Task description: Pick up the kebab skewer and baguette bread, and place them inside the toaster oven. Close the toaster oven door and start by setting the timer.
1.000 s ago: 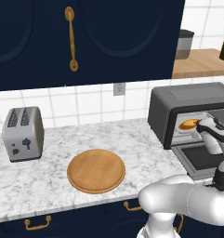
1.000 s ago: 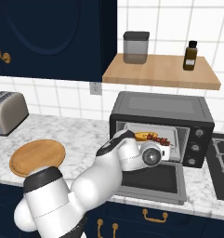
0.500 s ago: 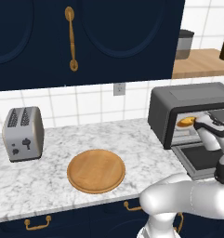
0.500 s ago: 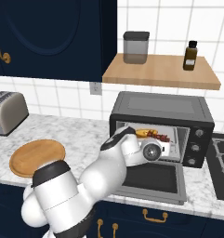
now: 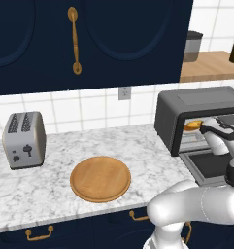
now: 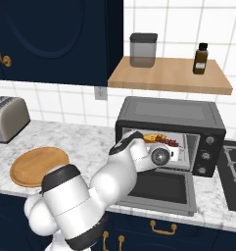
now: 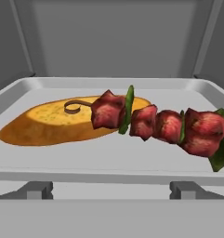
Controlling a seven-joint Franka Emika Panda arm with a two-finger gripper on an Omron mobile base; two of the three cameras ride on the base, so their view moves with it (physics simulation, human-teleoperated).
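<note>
We are finding the kebab skewer and baguette bread lying together on the toaster oven tray. Our gripper, jaws released and empty, is pushing the tray deeper into the oven before swinging up the dropped toaster oven door.

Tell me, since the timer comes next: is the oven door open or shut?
Open: the door lies flat below the oven, food visible inside.

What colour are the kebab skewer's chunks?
Dark red, with green pieces between, on the kebab skewer; hand view.
</note>
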